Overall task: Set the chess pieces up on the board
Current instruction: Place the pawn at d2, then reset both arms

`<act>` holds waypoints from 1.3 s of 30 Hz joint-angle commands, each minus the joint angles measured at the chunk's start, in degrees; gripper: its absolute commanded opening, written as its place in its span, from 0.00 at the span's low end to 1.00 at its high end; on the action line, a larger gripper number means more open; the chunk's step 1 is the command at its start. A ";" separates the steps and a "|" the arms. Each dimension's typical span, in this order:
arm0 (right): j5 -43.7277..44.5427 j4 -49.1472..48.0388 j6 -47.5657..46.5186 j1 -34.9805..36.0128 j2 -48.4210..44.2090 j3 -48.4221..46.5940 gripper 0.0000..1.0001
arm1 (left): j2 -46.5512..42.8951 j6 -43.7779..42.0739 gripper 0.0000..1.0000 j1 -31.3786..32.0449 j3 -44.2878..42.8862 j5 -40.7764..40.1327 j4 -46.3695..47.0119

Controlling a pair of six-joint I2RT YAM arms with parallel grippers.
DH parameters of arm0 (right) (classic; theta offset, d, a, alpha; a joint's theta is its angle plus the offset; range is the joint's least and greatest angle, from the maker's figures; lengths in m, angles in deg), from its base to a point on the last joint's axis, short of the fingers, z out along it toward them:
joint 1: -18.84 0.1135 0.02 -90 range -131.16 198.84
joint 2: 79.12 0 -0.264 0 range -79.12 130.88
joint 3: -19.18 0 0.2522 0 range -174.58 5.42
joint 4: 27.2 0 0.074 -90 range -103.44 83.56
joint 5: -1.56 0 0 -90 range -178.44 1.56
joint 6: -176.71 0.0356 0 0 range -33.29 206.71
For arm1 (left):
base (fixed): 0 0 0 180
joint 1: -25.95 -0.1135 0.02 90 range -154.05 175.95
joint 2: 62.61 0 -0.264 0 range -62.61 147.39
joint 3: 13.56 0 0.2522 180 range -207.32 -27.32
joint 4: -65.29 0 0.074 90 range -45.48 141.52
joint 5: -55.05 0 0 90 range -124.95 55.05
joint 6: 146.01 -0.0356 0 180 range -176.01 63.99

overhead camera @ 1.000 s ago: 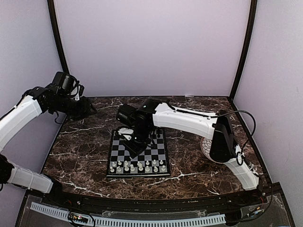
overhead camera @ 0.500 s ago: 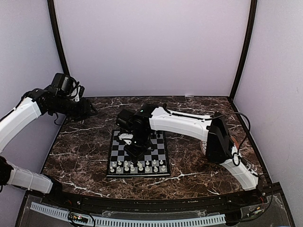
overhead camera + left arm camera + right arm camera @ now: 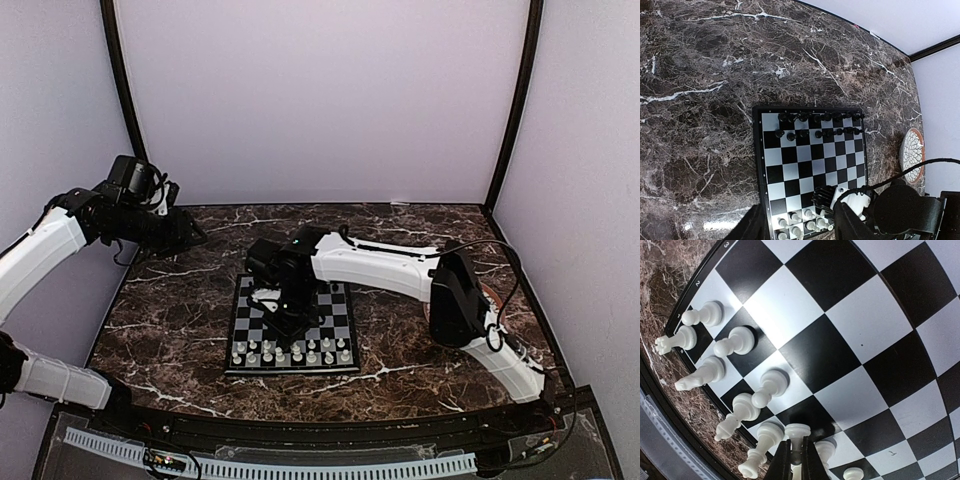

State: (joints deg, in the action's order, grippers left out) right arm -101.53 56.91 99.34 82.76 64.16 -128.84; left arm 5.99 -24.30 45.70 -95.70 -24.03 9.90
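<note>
While pinching one cream-white piece [image 3: 798, 431] tight between the clenched jaws of the right gripper [image 3: 796, 457], reaches low over the board [image 3: 840, 355], close above the white chess pieces [image 3: 735, 342] ranked along its two near rows and opposite the black chess pieces [image 3: 815, 125] lined along its two far rows. Holds the left gripper [image 3: 192, 233] raised well apart by the far-left corner, jaws spread with nothing between them. Underneath, dark brown marble table [image 3: 170, 310] veined in white, with a round petal-patterned plate [image 3: 912, 155] near its right edge, boxed in by plain pale walls [image 3: 320, 100] and black corner posts [image 3: 120, 90].
</note>
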 commanded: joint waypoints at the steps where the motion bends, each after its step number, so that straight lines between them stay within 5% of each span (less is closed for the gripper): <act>1: -0.05 -0.03 0.47 0.24 0.85 -1.13 0.08 | -0.77 0.20 0.50 -0.32 1.03 1.18 1.16; 23: 4.61 -2.84 1.59 -1.43 -5.54 0.15 0.23 | 0.43 -0.35 0.50 -0.31 -0.05 1.28 1.03; 33: 1.02 -22.95 2.87 -7.22 -26.88 22.32 0.31 | 3.96 -6.98 0.49 -0.32 -4.59 -2.86 -0.42; 39: 7.27 -28.41 1.92 -10.04 -40.13 34.13 0.32 | 5.85 -9.66 0.49 -0.28 -7.67 -3.99 -1.35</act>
State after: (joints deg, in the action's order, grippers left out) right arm -98.53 35.16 101.59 73.87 30.92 -101.21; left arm 11.17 -30.93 45.70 -100.36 -26.42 10.14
